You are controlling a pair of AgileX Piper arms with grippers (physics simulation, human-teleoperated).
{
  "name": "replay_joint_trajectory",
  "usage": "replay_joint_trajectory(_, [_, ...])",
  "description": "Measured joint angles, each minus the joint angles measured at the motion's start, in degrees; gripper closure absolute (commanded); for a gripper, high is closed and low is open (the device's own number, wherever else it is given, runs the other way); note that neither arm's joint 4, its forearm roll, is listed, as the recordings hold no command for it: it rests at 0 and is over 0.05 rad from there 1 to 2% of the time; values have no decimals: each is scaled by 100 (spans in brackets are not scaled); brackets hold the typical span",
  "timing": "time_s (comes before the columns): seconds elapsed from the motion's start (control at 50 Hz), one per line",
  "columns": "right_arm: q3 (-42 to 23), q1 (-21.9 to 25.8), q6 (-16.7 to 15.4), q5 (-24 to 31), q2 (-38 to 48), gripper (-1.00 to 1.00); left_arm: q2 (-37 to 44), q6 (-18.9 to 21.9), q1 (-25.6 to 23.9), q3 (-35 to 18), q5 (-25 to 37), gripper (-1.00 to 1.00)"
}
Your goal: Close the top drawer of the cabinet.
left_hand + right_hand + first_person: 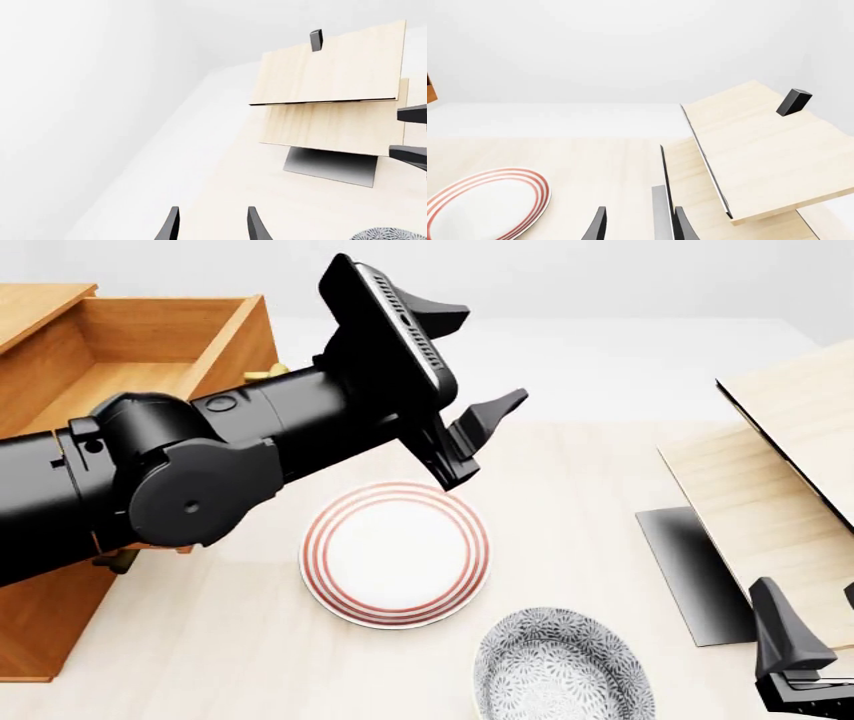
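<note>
The orange-brown cabinet (pixel 40 630) stands at the table's left. Its top drawer (pixel 147 330) is pulled out, and I see its plain wooden inside. The drawer's brass handle (pixel 271 371) shows only as a small bit beside my left arm. My left gripper (pixel 483 435) is open and empty. It hangs to the right of the drawer's front, above the table, apart from it and pointing away to the right. In the left wrist view the left gripper (pixel 210 225) faces the pale structure. My right gripper (pixel 817 640) is open and empty at the near right; it also shows in the right wrist view (pixel 639 225).
A red-ringed white plate (pixel 394 555) lies mid-table, with a grey patterned plate (pixel 561 665) nearer me. A pale light-wood structure (pixel 787 440) with a black panel (pixel 687 570) stands at the right. A brass bit of the lower handle (pixel 114 562) shows under my left arm.
</note>
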Motion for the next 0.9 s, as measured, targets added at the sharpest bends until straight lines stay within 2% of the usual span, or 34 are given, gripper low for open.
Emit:
replay_joint_trajectory(0.26, [0, 0, -1, 5, -5, -100, 430, -27, 243, -414, 729, -100])
replay_joint_trajectory(0.44, [1, 0, 0, 1, -2, -100, 654, 106, 356, -566, 1061, -100])
replay_joint_trajectory(0.76, [1, 0, -1, 4, -5, -100, 633, 449, 1018, -366, 1205, -100])
replay_joint_trajectory(0.9, [1, 0, 0, 1, -2, -100, 530, 478, 1267, -252, 1179, -100])
